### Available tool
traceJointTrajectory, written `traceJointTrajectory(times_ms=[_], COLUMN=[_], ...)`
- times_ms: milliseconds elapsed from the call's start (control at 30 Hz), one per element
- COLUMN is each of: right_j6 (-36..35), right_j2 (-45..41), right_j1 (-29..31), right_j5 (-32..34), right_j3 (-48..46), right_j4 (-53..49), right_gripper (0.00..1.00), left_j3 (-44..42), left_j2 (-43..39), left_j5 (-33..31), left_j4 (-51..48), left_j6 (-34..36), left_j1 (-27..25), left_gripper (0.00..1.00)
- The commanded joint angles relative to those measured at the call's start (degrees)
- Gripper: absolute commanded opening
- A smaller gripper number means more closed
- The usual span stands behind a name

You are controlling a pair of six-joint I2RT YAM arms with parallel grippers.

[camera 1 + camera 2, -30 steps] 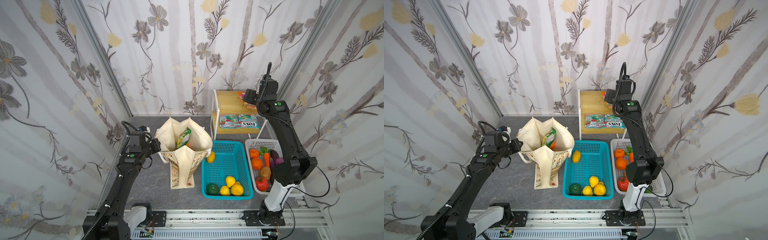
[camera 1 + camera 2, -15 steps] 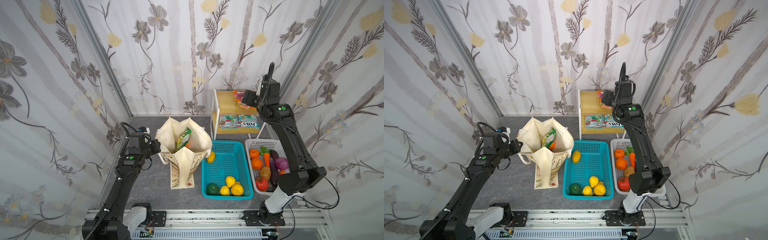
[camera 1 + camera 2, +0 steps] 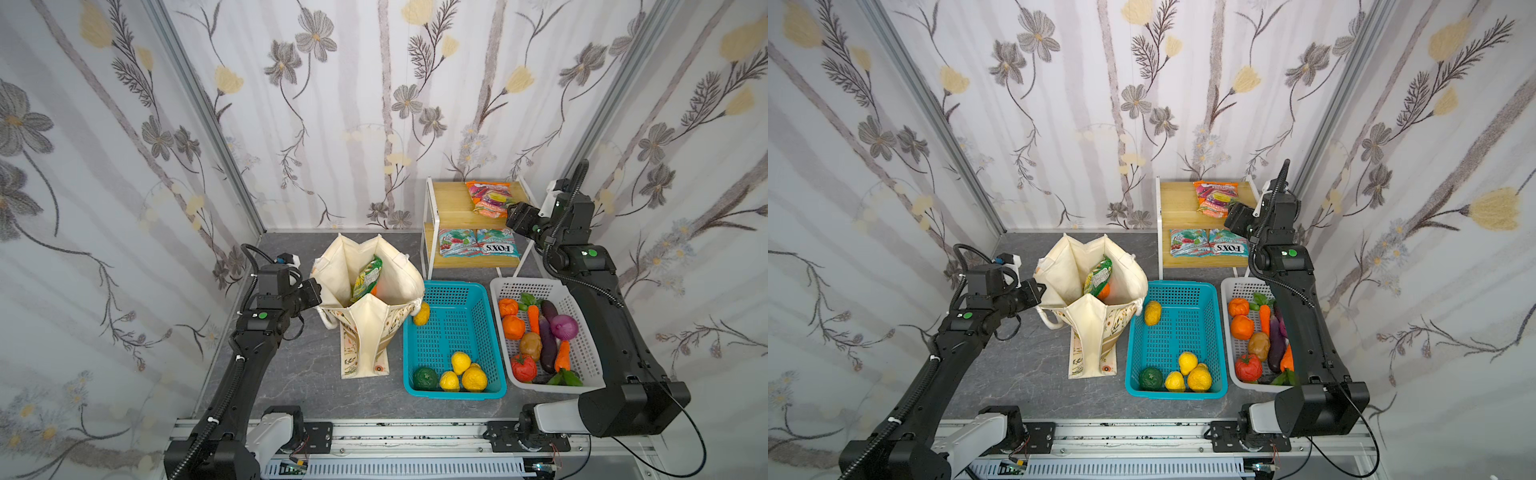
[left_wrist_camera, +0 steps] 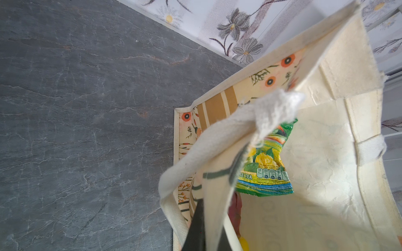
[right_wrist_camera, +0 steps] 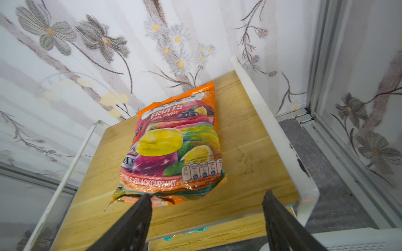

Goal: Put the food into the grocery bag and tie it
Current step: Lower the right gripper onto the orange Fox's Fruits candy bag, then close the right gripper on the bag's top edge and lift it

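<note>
The cream grocery bag point(image 3: 386, 274) point(image 3: 1067, 266) stands open on the grey floor. My left gripper point(image 3: 316, 291) point(image 3: 1040, 286) point(image 4: 212, 208) is shut on its left rim, with the cloth pinched between the jaws. Inside the bag are a green snack packet point(image 3: 368, 276) point(image 3: 1098, 274) point(image 4: 265, 169) and something orange under it. An orange snack packet point(image 3: 488, 199) point(image 3: 1214, 199) point(image 5: 174, 147) lies on the top board of a wooden shelf point(image 3: 451, 208) point(image 5: 250, 152). My right gripper point(image 3: 513, 216) point(image 3: 1233, 216) point(image 5: 206, 194) hovers open at the packet's near edge, nothing between its fingers.
A teal basket point(image 3: 453, 291) right of the bag holds lemons and a green fruit. A white basket point(image 3: 582, 353) beside it holds toy vegetables, including a purple onion point(image 3: 564, 326). Teal packets point(image 3: 478, 245) lie on the lower shelf. Flowered walls close in three sides.
My right gripper has drawn back to the right off the orange packet, leaving it uncovered on the shelf, and its jaws have narrowed a little. The left arm and bag have not moved.
</note>
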Motion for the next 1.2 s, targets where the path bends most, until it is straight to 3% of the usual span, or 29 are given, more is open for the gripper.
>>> traceJointTrajectory(times_ms=[0,233,500,833,967,1167], right_j6=[2.22,3.75,4.12,4.66,5.06,6.22], right_j2=[-0.05,1.48,4.67,5.52,6.0,6.09], right_j1=[-0.89,-1.36,-1.5,-1.69,-1.71,-1.71], right_j5=[-4.96,-9.14,-7.58,-8.57,-9.72,-10.4], right_j3=[-0.92,-0.93,0.65,0.22,0.21,-0.64], right_j4=[5.71,8.2,7.0,8.75,9.27,10.67], right_gripper=[0.78,0.76,0.73,0.47,0.42,0.42], left_j3=[-0.12,-1.15,-1.94,-1.69,-1.86,-2.04], left_j2=[-0.44,-1.69,-2.15,-1.78,-1.85,-2.39], left_j5=[0.38,-0.39,-0.52,-0.87,-1.41,-1.58], left_j4=[2.03,2.03,2.03,2.03,2.03,2.03], left_j6=[0.52,0.7,0.61,0.69,1.03,1.18], left_j1=[0.02,0.04,0.07,0.07,0.07,0.06], left_gripper=[0.0,0.0,0.0,0.0,0.0,0.0])
